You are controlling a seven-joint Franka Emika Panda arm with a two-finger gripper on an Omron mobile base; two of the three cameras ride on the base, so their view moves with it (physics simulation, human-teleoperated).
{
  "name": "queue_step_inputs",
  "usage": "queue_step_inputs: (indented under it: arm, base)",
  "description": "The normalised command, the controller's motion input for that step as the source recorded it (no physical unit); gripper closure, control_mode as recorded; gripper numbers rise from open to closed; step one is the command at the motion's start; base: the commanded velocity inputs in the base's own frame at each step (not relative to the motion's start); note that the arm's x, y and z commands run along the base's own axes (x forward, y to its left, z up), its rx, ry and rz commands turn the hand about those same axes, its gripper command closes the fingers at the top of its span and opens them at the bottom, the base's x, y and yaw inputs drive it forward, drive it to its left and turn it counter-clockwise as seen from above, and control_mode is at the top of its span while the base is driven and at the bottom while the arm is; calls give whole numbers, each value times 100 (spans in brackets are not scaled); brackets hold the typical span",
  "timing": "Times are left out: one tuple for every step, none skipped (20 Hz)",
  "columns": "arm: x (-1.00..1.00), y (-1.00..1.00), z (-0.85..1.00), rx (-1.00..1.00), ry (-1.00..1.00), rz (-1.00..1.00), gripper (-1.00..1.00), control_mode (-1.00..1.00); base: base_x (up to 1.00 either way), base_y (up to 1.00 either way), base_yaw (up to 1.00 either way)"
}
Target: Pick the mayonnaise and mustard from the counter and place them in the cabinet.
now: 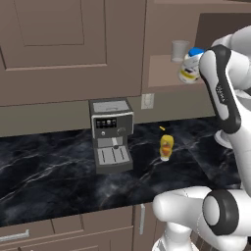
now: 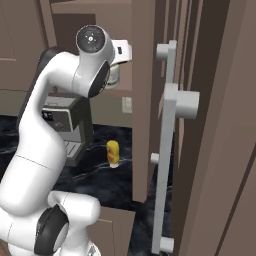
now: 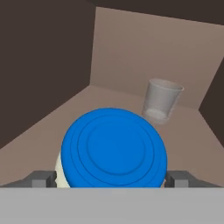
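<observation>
The mayonnaise, a white jar with a blue lid, sits between my gripper's two fingertips, whose jaws press its sides from left and right. In the left base view the mayonnaise hangs tilted just over the tan shelf of the cabinet, partly hidden by my forearm. The mustard, a small yellow squeeze bottle, stands upright on the black veined counter, well below the hand. From the right base view, the mustard shows beside the coffee machine.
A clear glass stands on the shelf behind the jar, close to the back wall. A grey coffee machine occupies the counter left of the mustard. The open cabinet door with its long pale handle stands to the arm's right.
</observation>
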Motion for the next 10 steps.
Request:
queue_step_inputs:
  arm:
    - [29,0,-39,0,0,0,100,-100]
    - [26,0,-40,0,0,0,100,-100]
    - [27,0,-44,0,0,0,100,-100]
    - [23,0,-48,0,0,0,100,-100]
    - [19,0,-53,0,0,0,100,-100]
    - [19,0,-64,0,0,1,100,-100]
    - [15,0,-66,0,0,1,100,-100]
    - [12,0,-68,0,0,1,100,-100]
    - [11,0,-72,-1,0,1,100,-100]
    - [10,0,-73,-1,0,1,100,-100]
  base:
    - [0,0,0]
    - [0,0,0]
    - [0,0,0]
    - [0,0,0]
    - [0,0,0]
    - [0,0,0]
    - [0,0,0]
    - [0,0,0]
    - [0,0,0]
    - [0,0,0]
